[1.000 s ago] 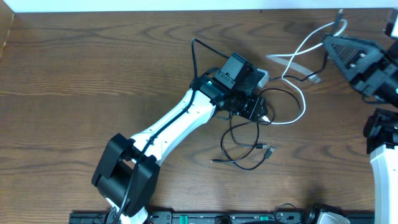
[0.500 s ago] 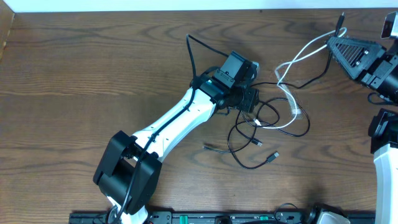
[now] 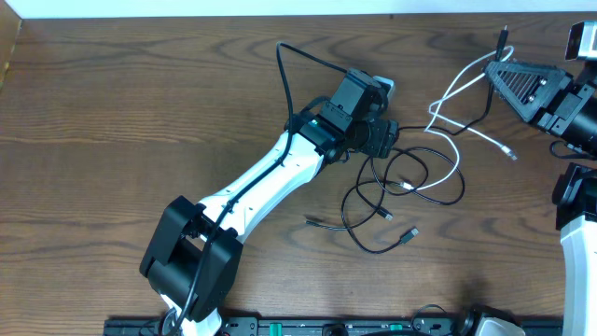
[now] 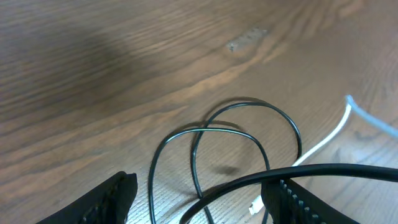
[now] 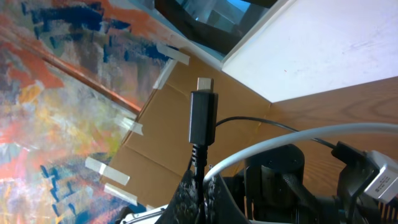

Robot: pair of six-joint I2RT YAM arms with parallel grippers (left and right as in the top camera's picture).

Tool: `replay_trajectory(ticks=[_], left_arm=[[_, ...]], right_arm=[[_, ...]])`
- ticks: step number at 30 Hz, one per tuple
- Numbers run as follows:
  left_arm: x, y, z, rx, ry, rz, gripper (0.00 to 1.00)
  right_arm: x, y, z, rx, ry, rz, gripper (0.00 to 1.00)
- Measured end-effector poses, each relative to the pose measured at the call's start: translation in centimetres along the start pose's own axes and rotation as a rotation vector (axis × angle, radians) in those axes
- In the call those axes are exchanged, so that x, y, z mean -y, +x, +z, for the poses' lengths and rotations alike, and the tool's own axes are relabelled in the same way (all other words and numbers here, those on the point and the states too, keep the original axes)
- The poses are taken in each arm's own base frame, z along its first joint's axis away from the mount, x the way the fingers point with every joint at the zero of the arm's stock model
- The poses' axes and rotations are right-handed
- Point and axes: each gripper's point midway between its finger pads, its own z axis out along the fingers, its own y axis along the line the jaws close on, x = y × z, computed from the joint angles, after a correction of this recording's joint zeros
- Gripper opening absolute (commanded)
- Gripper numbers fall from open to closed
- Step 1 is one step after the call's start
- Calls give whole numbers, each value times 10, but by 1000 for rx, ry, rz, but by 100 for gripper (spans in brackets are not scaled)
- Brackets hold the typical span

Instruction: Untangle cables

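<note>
Dark wood-grain table (image 3: 140, 93) is carrying a loose tangle right of centre. The right gripper (image 3: 489, 63) is clenching the black cable (image 5: 203, 118) just under its plug near the far right edge, and the white cable (image 5: 348, 127) is running out of the same pinch. The left gripper (image 3: 381, 140) is hanging released over the black loops, its arm (image 3: 261, 187) hiding part of them. Cardboard (image 5: 168, 118) and a painted sheet (image 5: 56, 93) are standing behind.

Base: dark brown wood-grain tabletop (image 3: 112, 112) | 12 o'clock edge: white strip (image 3: 187, 7) | 6 o'clock edge: black rail (image 3: 308, 327) | right wrist view, 9 o'clock: multicoloured painted panel (image 5: 50, 112), beside taped brown cardboard sheet (image 5: 168, 130)
</note>
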Motion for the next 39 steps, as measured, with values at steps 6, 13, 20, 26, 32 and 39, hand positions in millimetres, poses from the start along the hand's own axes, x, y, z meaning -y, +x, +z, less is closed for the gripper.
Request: replay_trajectory(ticks=[6, 13, 20, 26, 32, 39], left_arm=[[9, -2, 2, 8, 54, 60, 69], [0, 11, 49, -15, 75, 74, 19], [-8, 32, 68, -84, 82, 58, 8], [-35, 34, 25, -139, -7, -45, 7], [-56, 1, -83, -28, -126, -106, 8], [-41, -34, -190, 213, -142, -81, 7]], right_arm=[[0, 0, 0, -3, 0, 0, 1], [0, 2, 0, -13, 0, 1, 1], [2, 1, -3, -11, 9, -26, 1], [24, -9, -13, 21, 61, -6, 4], [109, -15, -24, 47, 184, 184, 30], [222, 13, -43, 60, 405, 410, 54]])
